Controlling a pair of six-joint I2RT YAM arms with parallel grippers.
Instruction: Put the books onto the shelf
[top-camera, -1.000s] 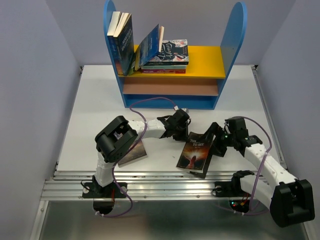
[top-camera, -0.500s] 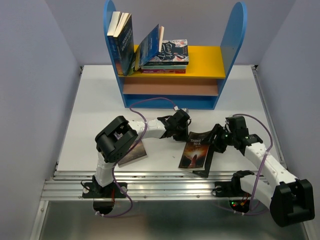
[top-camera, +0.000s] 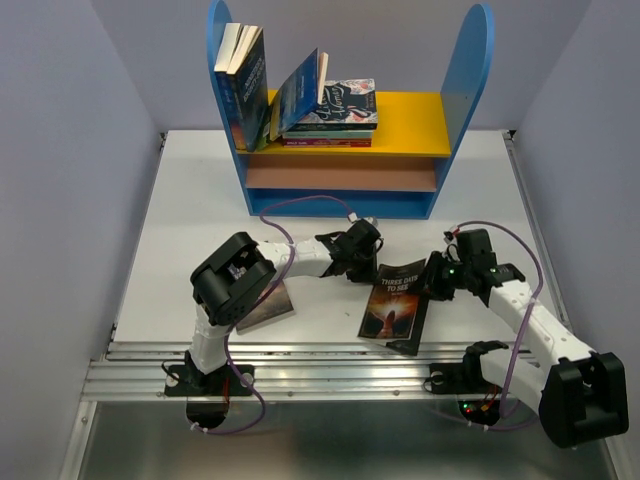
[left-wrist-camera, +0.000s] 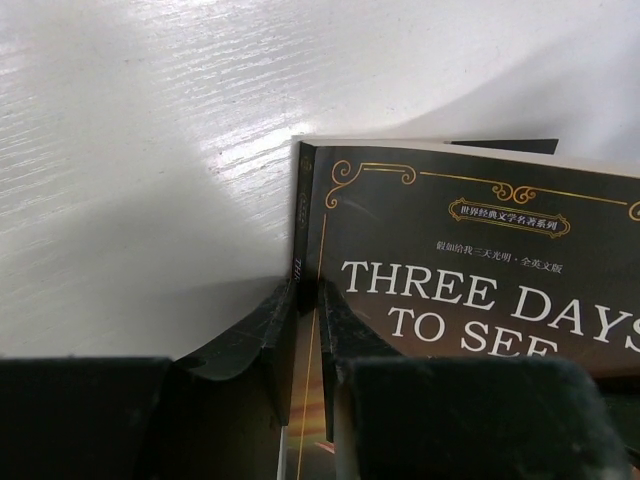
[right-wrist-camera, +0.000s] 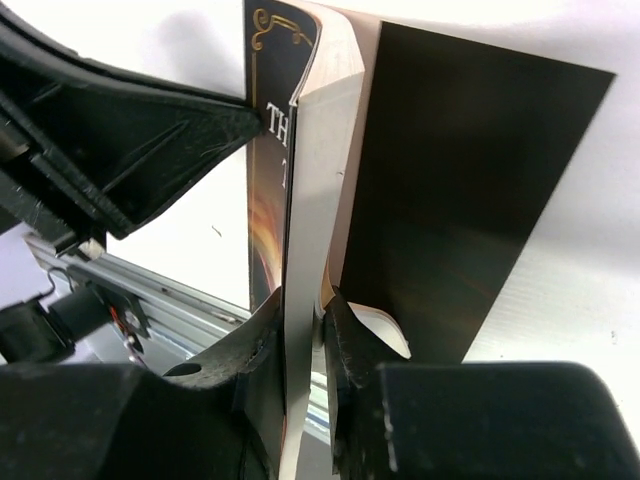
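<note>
Left arm was folded tight at the elbow, forearm stretched out sideways. Left gripper (top-camera: 372, 266) was nearly closed, fingers (left-wrist-camera: 262, 335) pinching the book (top-camera: 395, 305) at its spine corner. Right arm reached in from the opposite side, wrist pitched down. Right gripper (top-camera: 433, 284) faced the left one across the book, jaws narrow, a pad on each side of the page block.

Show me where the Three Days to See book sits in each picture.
Top: book low in the picture, just right of centre.
Left wrist: book fills the right half, cover facing the camera.
Right wrist: book edge-on, down the centre.
Shared: its white title.
</note>
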